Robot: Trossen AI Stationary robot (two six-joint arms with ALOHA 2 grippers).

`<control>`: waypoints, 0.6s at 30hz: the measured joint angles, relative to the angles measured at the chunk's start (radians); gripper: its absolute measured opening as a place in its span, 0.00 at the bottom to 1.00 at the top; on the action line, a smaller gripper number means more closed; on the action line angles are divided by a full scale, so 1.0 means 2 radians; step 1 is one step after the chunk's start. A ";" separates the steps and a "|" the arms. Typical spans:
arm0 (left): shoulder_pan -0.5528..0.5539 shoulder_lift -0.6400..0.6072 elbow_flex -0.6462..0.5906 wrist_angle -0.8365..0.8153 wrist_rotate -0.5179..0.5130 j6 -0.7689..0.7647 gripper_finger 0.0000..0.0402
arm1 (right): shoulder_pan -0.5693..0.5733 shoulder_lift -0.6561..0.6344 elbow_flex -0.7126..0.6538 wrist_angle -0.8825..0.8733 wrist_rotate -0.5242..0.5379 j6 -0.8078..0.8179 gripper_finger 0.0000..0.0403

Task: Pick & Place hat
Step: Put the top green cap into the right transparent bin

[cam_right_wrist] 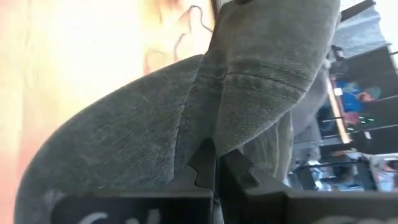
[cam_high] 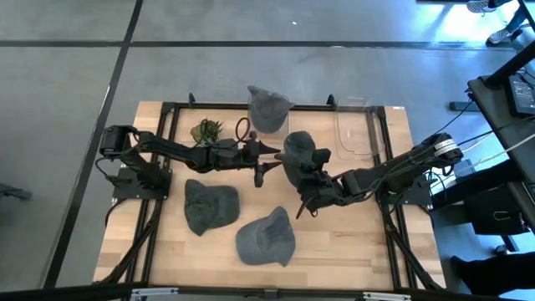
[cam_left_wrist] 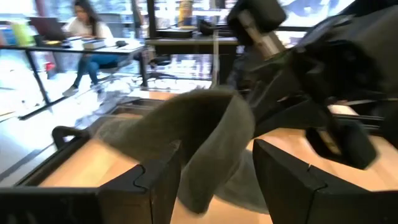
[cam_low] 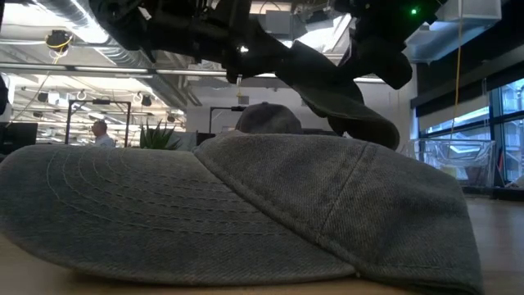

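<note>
Several grey denim hats are on the wooden table. One hat is up in the air at the table's middle and shows above the table in the low view. My right gripper reaches in from the right and is shut on it. My left gripper reaches in from the left and is open. Its fingers stand on either side of the hat's drooping brim. The other hats lie flat: one at the far edge, one left of centre, one near the front. My right gripper pinches a fold of the hat's cloth beside a stitched seam between its two shut fingers. It comes in slanting from the table's right. The hat is lifted clear of the table, and its brim droops toward my left gripper. Whether my left gripper touches the brim, I cannot tell.
A small green plant and a cable sit behind my left arm. A clear plastic bin stands near the far right. The front hat fills the low view. Bare wood lies at the near left and near right corners.
</note>
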 joint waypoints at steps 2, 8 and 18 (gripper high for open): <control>0.000 0.000 0.000 0.002 0.024 -0.002 0.48 | 0.000 0.000 0.000 0.000 -0.003 0.002 0.01; 0.001 0.000 0.000 0.008 0.035 -0.016 0.42 | 0.000 0.000 0.000 0.027 -0.007 -0.009 0.01; 0.008 0.000 0.000 0.005 0.042 0.022 0.09 | -0.001 0.000 0.000 0.040 -0.051 -0.028 0.03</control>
